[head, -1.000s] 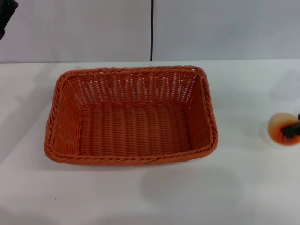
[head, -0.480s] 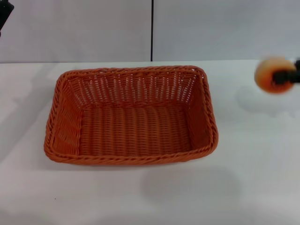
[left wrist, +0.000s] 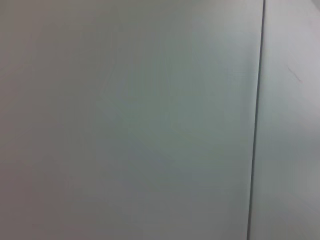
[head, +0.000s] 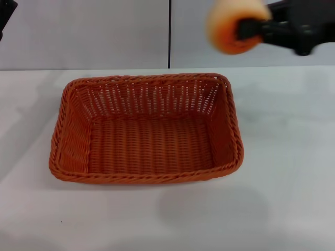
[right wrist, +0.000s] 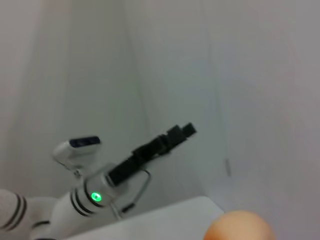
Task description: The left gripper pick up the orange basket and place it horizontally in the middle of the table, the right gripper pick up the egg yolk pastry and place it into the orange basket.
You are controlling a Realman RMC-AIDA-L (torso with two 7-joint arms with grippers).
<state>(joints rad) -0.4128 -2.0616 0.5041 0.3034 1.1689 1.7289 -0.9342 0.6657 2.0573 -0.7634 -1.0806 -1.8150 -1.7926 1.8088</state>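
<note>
The orange basket (head: 146, 130) lies lengthwise across the middle of the white table (head: 282, 198), with nothing inside it. High above the basket's far right corner, my right gripper (head: 245, 29) is shut on the egg yolk pastry (head: 224, 25), which shows its orange top and cream edge. The pastry (right wrist: 240, 229) also peeks in at the edge of the right wrist view. My left gripper (head: 5, 15) is raised at the far left, well away from the basket; the right wrist view shows it (right wrist: 176, 136) farther off, on its white arm.
A grey wall with a dark vertical seam (head: 169, 34) stands behind the table. The left wrist view shows only that wall and its seam (left wrist: 256, 120).
My right gripper has lifted the pastry off the table at the right and carried it up and leftward to above the basket's far right corner. The basket and left arm have stayed put.
</note>
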